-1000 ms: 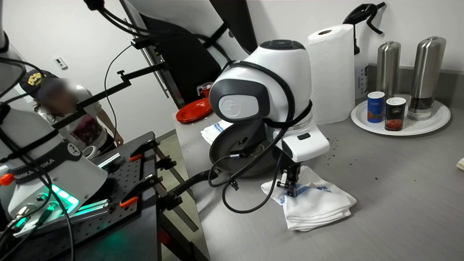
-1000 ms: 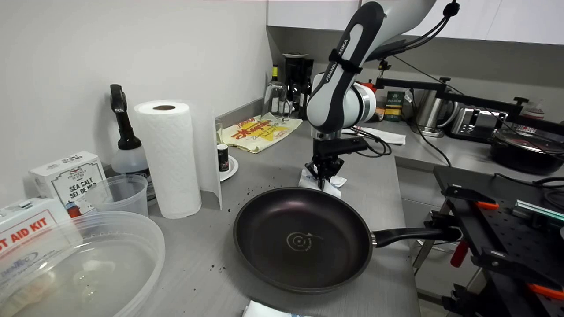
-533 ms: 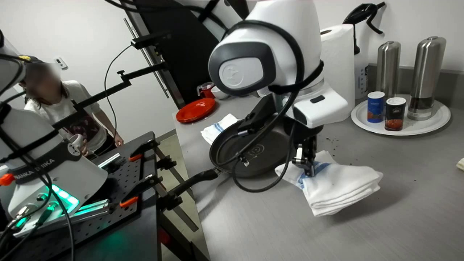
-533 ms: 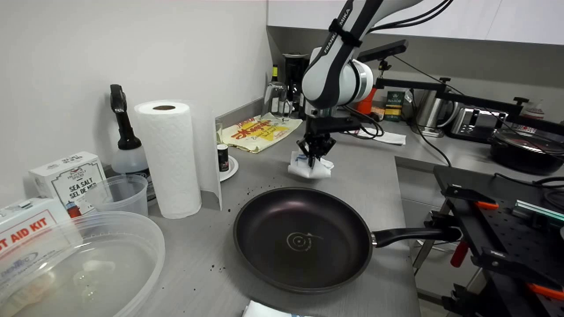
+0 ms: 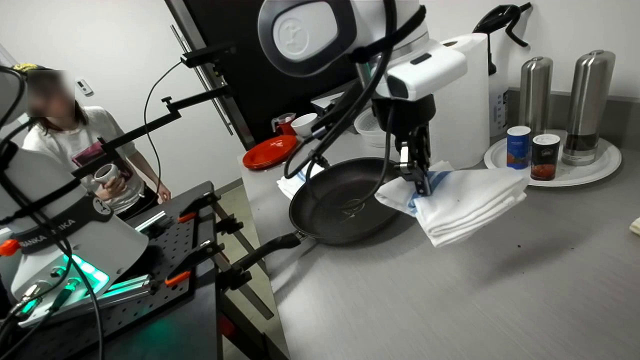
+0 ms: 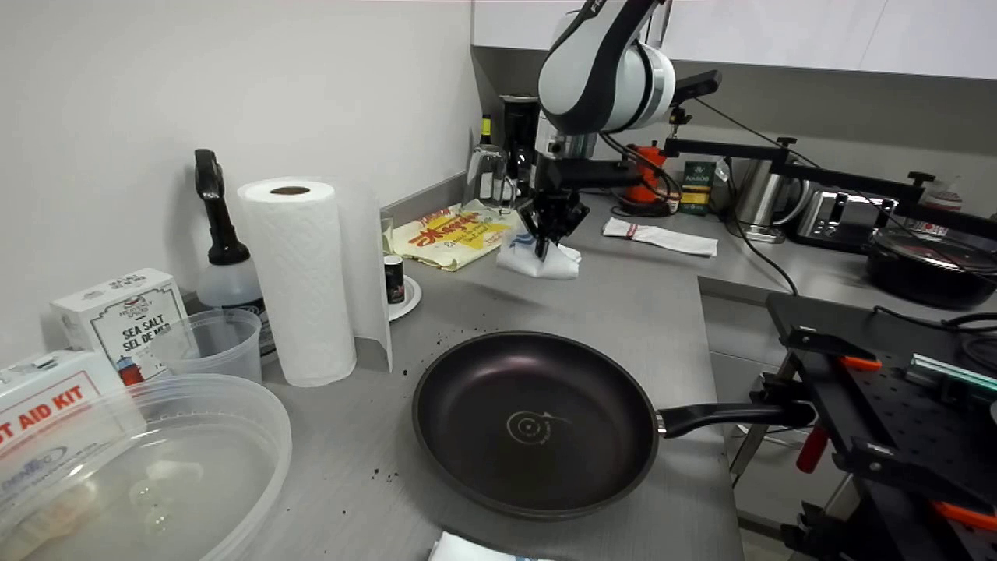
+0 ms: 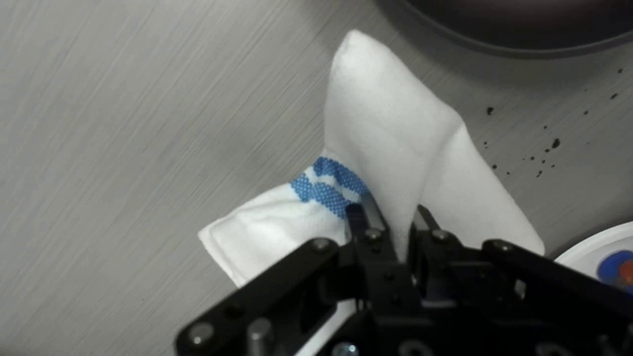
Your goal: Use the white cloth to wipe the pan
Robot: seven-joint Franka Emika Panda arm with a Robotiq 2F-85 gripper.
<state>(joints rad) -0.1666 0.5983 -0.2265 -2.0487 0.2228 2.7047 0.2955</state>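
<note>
In an exterior view, the pan (image 6: 537, 440) lies on your counter (image 6: 646, 292), the paper-towel roll (image 6: 302, 288) to its left, its handle (image 6: 724, 415) to the right. On the far side, your gripper (image 6: 543, 252) holds the cloth (image 6: 537, 269) above the counter; on the near side lies a towel (image 6: 471, 550).

Gray counter (image 6: 631, 312); pan (image 6: 537, 467), handle (image 6: 728, 417) overhanging; paper-towel roll (image 6: 300, 288) upright; 1 white plate (image 5: 580, 176); dark specks (image 7: 556, 143)

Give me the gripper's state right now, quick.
Gripper: closed, holding the white cloth with blue stripes, lifted clear of the counter.
</note>
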